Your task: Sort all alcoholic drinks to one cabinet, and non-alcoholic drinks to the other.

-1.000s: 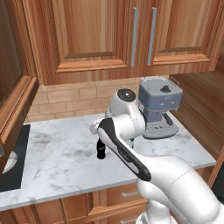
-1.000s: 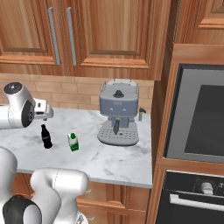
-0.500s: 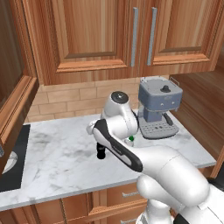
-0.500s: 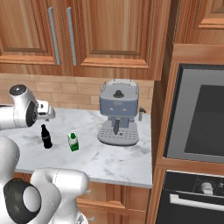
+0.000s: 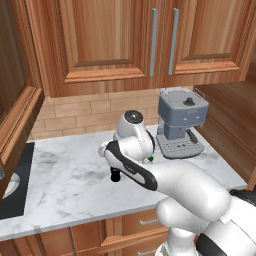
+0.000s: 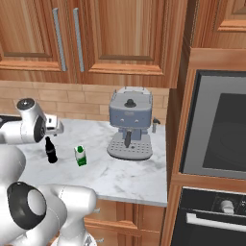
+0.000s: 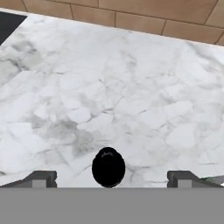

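Right base view gives me the broad picture: the two wall cabinets (image 6: 67, 38) hang shut above a marble counter (image 6: 125, 178), their grey bar handles side by side. I see the same closed doors in the left base view (image 5: 165, 40). On the counter a blue-grey coffee machine (image 6: 129, 126) stands against the brick backsplash. Left of it I have the small green-and-white carton (image 6: 81, 156) upright on the marble, and just beside that, further left, the little black cola bottle (image 6: 49, 150), also upright. In the left base view my arm covers most of the bottle (image 5: 116, 175), with a sliver of the carton's green (image 5: 149, 159) showing past it. My gripper (image 7: 109, 180) hangs directly over the bottle's black cap (image 7: 108, 167), fingertips (image 7: 41, 178) spread fully wide on either side, holding nothing.
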